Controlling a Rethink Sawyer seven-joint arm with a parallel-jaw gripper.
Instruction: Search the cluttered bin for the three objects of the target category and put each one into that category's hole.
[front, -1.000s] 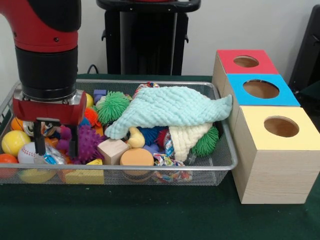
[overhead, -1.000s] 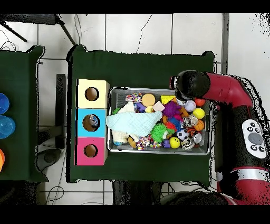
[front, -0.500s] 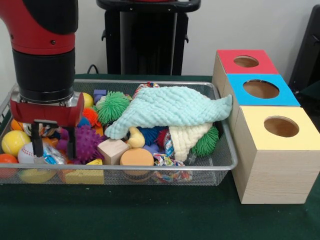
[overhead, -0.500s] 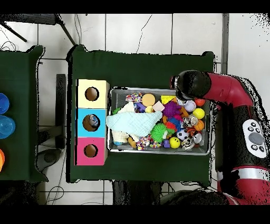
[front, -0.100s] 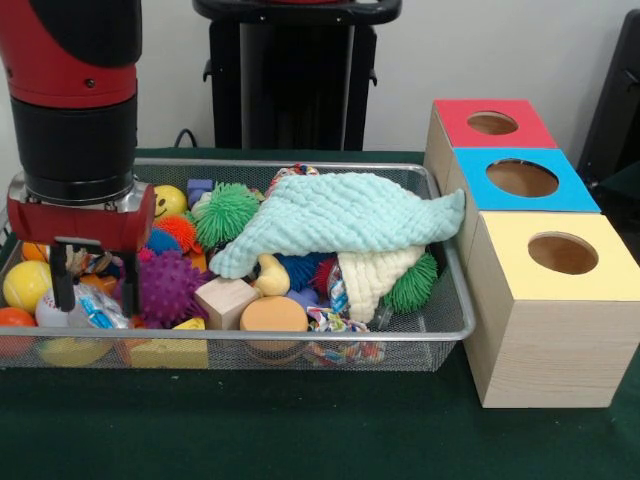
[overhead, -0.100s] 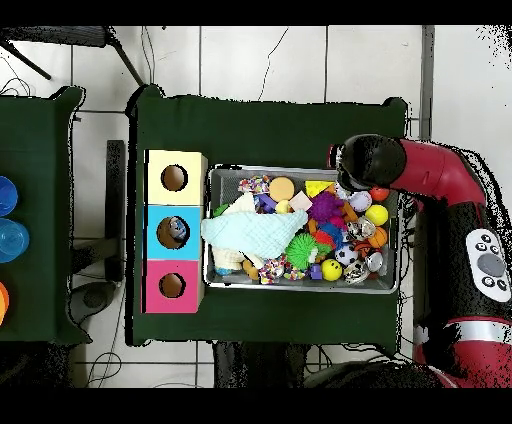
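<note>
Looking at the front view first: my gripper (front, -0.100s: 92, 285) hangs over the left end of the wire bin (front, -0.100s: 440, 300), its two black fingers (front, -0.100s: 66, 283) spread apart with nothing between them, tips above the toys. A baseball (front, -0.100s: 50, 308) and a crinkled wrapper (front, -0.100s: 97, 312) sit below the tips. Just to the right is a purple spiky ball (front, -0.100s: 168, 287); a yellow ball (front, -0.100s: 25, 284) lies at the far left. A pale green cloth (front, -0.100s: 340, 222) drapes over the middle of the pile, reaching the bin's right rim. A wooden cube (front, -0.100s: 226, 300) and a tan disc (front, -0.100s: 273, 314) rest near the front wall. Three boxes stand beside the bin on the green tabletop (front, -0.100s: 300, 430): red box (front, -0.100s: 492, 122), blue box (front, -0.100s: 522, 178), yellow box (front, -0.100s: 560, 253), each with a round hole on top.

Overhead view: the arm (overhead, -0.100s: 425, 180) covers the bin's upper right corner, hiding the fingers. The cloth (overhead, -0.100s: 250, 230) lies toward the boxes. I cannot tell which toys belong to the target category.
</note>
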